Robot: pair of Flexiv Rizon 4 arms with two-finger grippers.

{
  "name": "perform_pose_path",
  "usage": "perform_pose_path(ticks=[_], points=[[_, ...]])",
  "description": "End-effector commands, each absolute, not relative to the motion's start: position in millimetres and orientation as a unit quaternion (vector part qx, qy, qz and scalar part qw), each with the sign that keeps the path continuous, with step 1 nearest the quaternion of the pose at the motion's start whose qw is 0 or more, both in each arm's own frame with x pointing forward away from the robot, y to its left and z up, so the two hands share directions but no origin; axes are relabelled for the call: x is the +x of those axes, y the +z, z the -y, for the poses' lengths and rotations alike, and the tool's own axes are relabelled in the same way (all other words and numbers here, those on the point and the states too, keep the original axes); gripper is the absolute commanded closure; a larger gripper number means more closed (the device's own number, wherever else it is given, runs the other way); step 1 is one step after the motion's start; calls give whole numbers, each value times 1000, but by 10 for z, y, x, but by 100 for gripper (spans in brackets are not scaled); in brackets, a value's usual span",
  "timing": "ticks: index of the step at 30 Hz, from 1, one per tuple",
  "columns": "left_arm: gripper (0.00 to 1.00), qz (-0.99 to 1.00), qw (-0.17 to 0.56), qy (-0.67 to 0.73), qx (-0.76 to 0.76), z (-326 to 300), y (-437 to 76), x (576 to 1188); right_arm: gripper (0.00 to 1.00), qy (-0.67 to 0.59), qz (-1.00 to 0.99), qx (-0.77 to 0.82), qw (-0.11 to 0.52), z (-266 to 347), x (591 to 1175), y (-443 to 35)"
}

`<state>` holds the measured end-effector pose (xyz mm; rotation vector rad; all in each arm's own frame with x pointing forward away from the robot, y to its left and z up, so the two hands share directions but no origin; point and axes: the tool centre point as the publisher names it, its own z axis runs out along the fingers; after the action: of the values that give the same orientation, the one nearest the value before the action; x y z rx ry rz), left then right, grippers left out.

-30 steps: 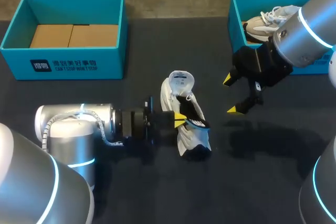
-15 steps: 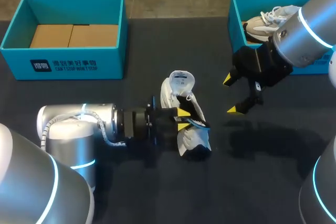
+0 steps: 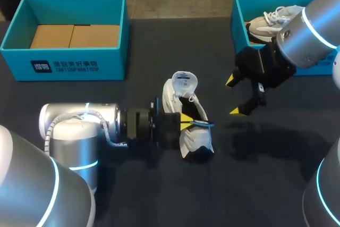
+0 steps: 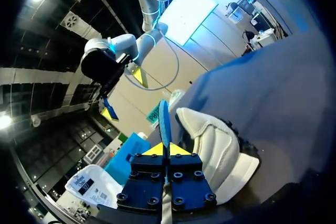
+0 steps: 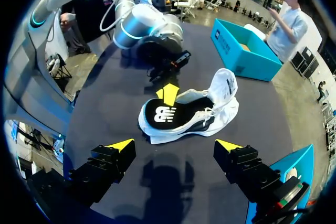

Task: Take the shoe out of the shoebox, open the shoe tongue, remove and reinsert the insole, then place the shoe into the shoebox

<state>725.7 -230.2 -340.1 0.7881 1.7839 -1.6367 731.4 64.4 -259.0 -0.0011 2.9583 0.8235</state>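
Note:
A white shoe (image 3: 174, 95) stands on its sole on the dark table (image 3: 255, 184), mid-table, with its tongue folded back toward the far side. Its black insole (image 5: 164, 114), blue along the edge (image 3: 205, 124), sticks partly out of the shoe's opening. My left gripper (image 3: 186, 122) comes in from the left and is shut on that insole. The left wrist view shows the thin blue insole (image 4: 164, 121) pinched between the yellow tips of this gripper (image 4: 167, 149), beside the shoe (image 4: 212, 148). My right gripper (image 3: 234, 96) hangs open to the right of the shoe, above the table, holding nothing; the shoe (image 5: 220, 103) lies ahead of its spread fingers (image 5: 176, 145).
A teal shoebox (image 3: 64, 66) holding brown cardboard stands at the back left. A second teal shoebox (image 3: 239, 22) at the back right holds another pale shoe (image 3: 271, 18), partly behind my right arm. Bare table lies in front of the shoe.
My left gripper loosened for a moment and closed again on the insole, shifting slightly right; the blue insole edge now shows further out. The right arm has not moved.

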Motion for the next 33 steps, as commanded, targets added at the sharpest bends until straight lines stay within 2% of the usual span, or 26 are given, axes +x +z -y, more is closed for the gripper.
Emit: perform_pose_path(ticks=[1,12,14,15,17,28,30,33], points=[[100,-675,289,-609,299,2297,-3398,7310,0,268,-963,-1,36,-649,7320,-2601],[100,-687,289,-596,299,2252,-3478,7340,0,268,-963,-1,36,-649,7320,-2601],[72,-685,290,-597,301,2259,-3438,7301,0,268,-963,-1,36,-649,7320,-2601],[67,-683,291,-598,302,2260,-3416,7291,0,268,-963,-1,36,-649,7320,-2601],[64,-679,295,-601,304,2261,-3373,7275,0,268,-963,-1,36,-649,7320,-2601],[70,-667,291,-610,313,2337,-3320,7203,0,268,-963,-1,36,-649,7320,-2601],[74,-668,288,-611,313,2349,-3343,7206,0,268,-963,-1,36,-649,7320,-2601],[95,-669,285,-611,313,2355,-3368,7212,0,268,-963,-1,36,-649,7320,-2601]])
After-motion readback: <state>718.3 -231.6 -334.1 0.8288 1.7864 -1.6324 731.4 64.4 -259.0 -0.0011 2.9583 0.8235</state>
